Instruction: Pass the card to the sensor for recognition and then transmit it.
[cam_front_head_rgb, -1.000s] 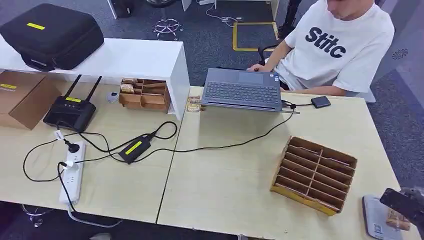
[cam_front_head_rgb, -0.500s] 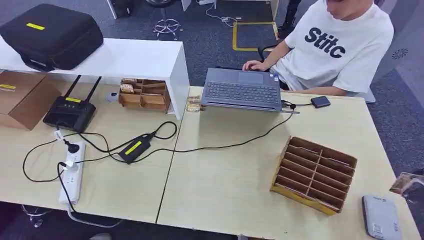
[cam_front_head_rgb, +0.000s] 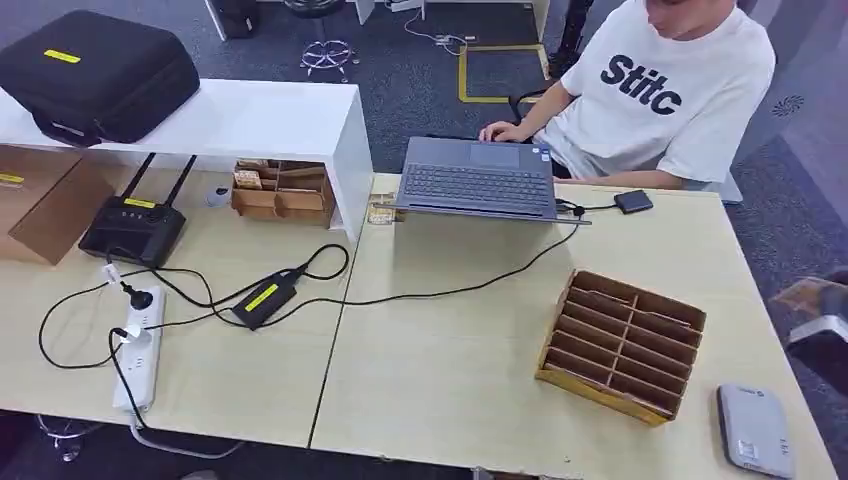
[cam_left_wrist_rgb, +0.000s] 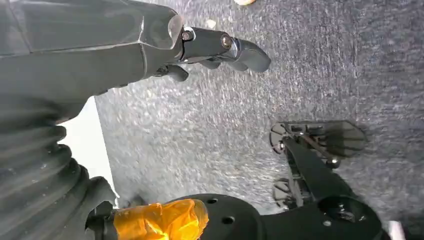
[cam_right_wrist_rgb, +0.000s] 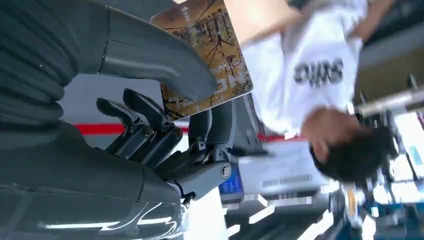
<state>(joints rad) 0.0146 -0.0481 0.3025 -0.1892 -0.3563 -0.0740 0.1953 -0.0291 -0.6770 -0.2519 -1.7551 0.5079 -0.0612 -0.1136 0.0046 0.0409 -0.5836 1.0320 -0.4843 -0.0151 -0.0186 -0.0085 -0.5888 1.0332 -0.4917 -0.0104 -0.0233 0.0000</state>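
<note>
My right hand (cam_front_head_rgb: 826, 338) shows at the table's right edge and pinches a brown patterned card (cam_front_head_rgb: 814, 295), held in the air beyond the edge. Close up, the card (cam_right_wrist_rgb: 209, 54) sits between the thick thumb and the dark fingers (cam_right_wrist_rgb: 150, 122) of the right hand (cam_right_wrist_rgb: 125, 100). The grey sensor pad (cam_front_head_rgb: 755, 430) lies flat at the table's front right corner, nearer than the card and apart from it. My left hand (cam_left_wrist_rgb: 220, 45) hangs over grey carpet with its fingers apart and nothing in it.
A cardboard divider box (cam_front_head_rgb: 625, 343) stands left of the sensor. A person in a white shirt (cam_front_head_rgb: 665, 95) sits at the far side, one hand resting at the edge of a laptop (cam_front_head_rgb: 480, 178). Cables, a power strip (cam_front_head_rgb: 135, 345), a router (cam_front_head_rgb: 130, 228) and a white shelf (cam_front_head_rgb: 240, 115) occupy the left.
My right hand has lifted the card off the sensor pad and carried it farther along the table's right edge, toward the person. The head camera has shifted slightly.
</note>
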